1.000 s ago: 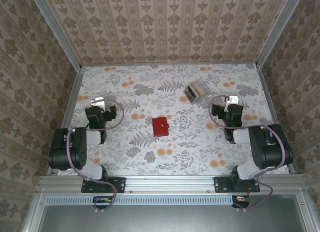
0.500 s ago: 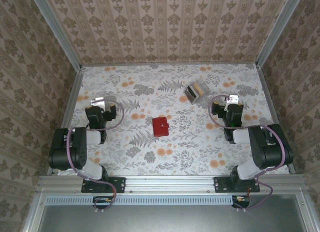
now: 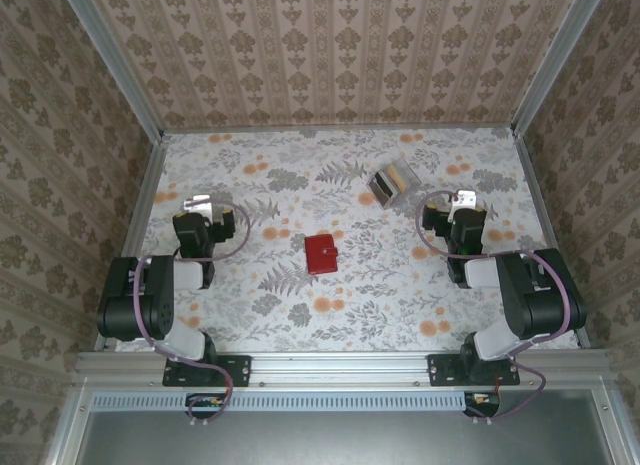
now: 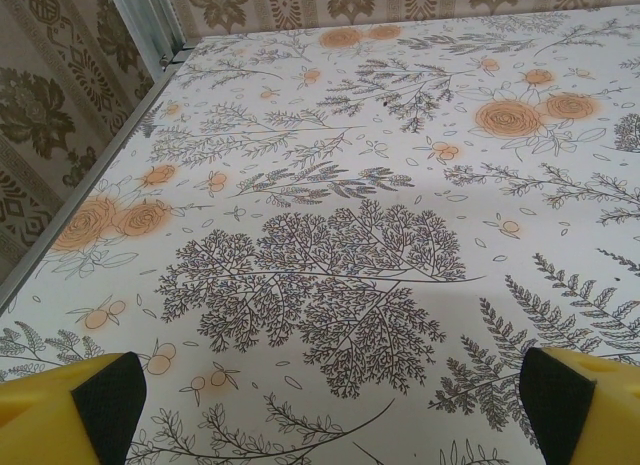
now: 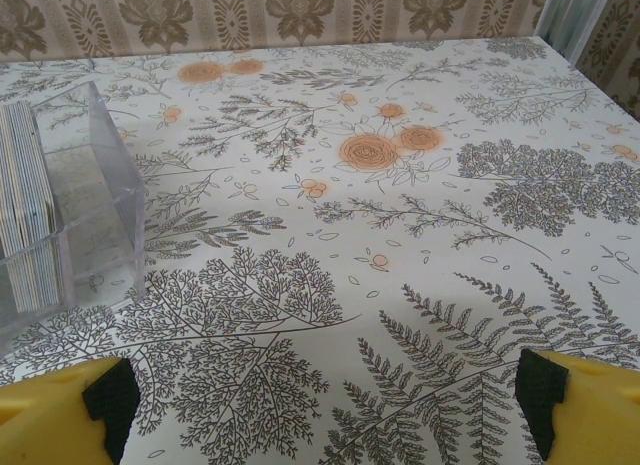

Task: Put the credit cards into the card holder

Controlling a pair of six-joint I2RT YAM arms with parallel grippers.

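The red card holder (image 3: pixel 321 253) lies closed and flat in the middle of the table. A stack of credit cards (image 5: pixel 25 220) stands on edge inside a clear plastic box (image 5: pixel 95 210), which sits at the back right of the table (image 3: pixel 391 183). My left gripper (image 3: pixel 195 202) rests at the left side, well away from the holder, open with only bare table between its yellow fingers (image 4: pixel 60 415). My right gripper (image 3: pixel 463 198) sits at the right, open and empty (image 5: pixel 328 400), with the clear box ahead of it to the left.
The floral tablecloth (image 3: pixel 330 315) covers the table. Metal frame rails (image 4: pixel 150 25) and patterned walls (image 3: pixel 330 45) close it in on the left, back and right. Both arms are folded back near their bases.
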